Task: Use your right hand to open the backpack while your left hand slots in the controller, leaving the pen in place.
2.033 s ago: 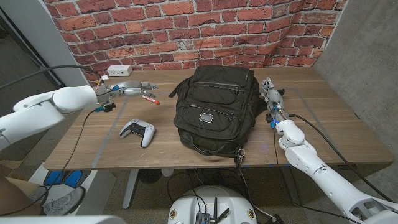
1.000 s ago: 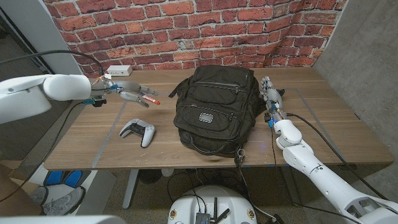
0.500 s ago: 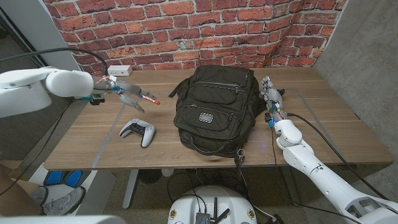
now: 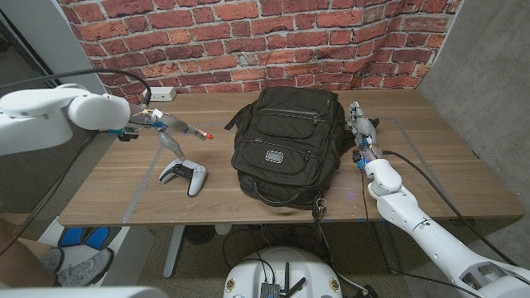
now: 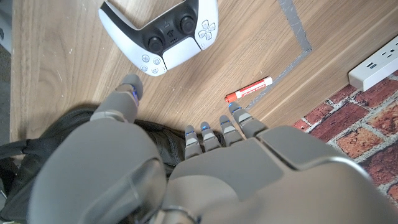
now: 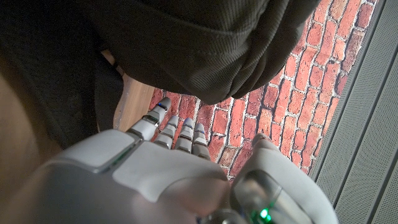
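Left robot hand [image 4: 170, 131], fingers apart, has been lowered toward controller [image 4: 184, 174]; grasp judged next; backpack [image 4: 286, 145] unopened.

I'm working in what looks like a lab or studio corner: a wooden table [image 4: 273, 186] marked with grey tape [image 4: 137, 197], a red brick-patterned wall [image 4: 248, 37], a grey concrete side wall [image 4: 489, 91], and a white power strip [image 4: 159, 94].
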Robot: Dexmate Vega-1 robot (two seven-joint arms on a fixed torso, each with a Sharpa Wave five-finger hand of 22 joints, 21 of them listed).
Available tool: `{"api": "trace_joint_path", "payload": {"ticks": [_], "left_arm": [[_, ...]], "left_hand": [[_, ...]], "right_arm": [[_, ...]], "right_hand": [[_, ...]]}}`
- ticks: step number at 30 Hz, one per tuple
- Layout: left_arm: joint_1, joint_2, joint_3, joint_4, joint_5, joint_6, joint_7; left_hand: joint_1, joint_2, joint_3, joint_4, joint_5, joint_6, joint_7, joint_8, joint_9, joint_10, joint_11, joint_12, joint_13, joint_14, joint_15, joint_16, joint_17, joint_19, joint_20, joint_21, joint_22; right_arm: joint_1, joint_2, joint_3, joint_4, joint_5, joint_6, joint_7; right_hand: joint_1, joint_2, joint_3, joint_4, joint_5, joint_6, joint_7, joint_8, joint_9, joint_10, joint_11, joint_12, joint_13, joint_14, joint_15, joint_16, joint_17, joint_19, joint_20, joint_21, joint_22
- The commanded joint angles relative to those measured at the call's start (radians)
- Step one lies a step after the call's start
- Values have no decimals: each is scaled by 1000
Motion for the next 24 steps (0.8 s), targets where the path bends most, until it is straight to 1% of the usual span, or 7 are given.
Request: {"api": "trace_joint_path", "payload": {"ticks": [1,3,11,13,14,17,24], "left_arm": [[1,11,12,-39,86,13,-51],[10,13,7,-44,94,19,-55],[62,13,-31,-43,131,7,-65],[106,13,-72,-33,134,-9,-51],[132,13,-94,-30,135,-8,-42],[186,13,-138,-21,134,-3,-16],[201,13,-135,6,137,-37,33]], "left_hand": [[20,-10,-19,2,-8,-46,6,-2,3,-25,-7,2,5,-30,-112,-4,1,-29,-81,2,2],[21,-13,-25,3,-9,-55,6,-1,3,-28,-7,3,5,-36,-113,-4,1,-37,-67,2,2],[26,-17,-42,4,-8,-93,12,-5,3,-55,-6,0,5,-59,-107,-4,1,-66,-63,0,2],[31,-15,-55,6,-8,-135,17,-7,3,-93,3,-3,5,-91,-96,-6,2,-97,-53,-1,2],[37,-10,-68,8,-7,-170,32,-1,4,-134,25,-1,6,-129,-75,-4,2,-136,-44,2,3],[44,-5,-82,9,-8,-221,49,-2,4,-177,40,0,7,-165,-57,-3,3,-177,-32,2,3],[49,-2,-89,10,-8,-243,70,1,6,-195,46,3,9,-188,-46,-4,4,-208,-18,0,3]], "right_arm": [[-18,-4,4,-19,-8,0,-17],[-19,-5,4,-21,-9,0,-19],[-27,-14,6,-36,-13,-13,-27],[-28,-16,7,-39,-12,-17,-27],[-30,-17,7,-42,-12,-18,-28],[-32,-19,8,-46,-13,-22,-31],[-38,-19,11,-55,-16,-27,-44]], "right_hand": [[6,30,6,-4,-4,4,-5,4,5,5,-6,8,2,1,0,3,2,7,-12,3,1],[6,30,6,-5,-4,4,-5,4,5,5,-6,8,2,1,0,3,3,8,-11,3,1],[6,30,7,-6,-5,4,-5,4,5,5,-7,8,2,1,-1,4,3,7,-11,3,1],[5,30,7,-6,-5,4,-6,4,5,5,-7,8,2,0,-1,4,3,6,-10,3,1],[5,31,7,-6,-5,4,-5,4,5,5,-7,9,2,1,0,4,3,6,-10,3,1],[5,31,8,-7,-6,4,-5,4,5,5,-6,8,2,0,-1,4,3,6,-10,3,1],[4,31,8,-8,-6,4,-5,4,5,6,-6,9,2,0,0,5,4,6,-10,3,1]]}}
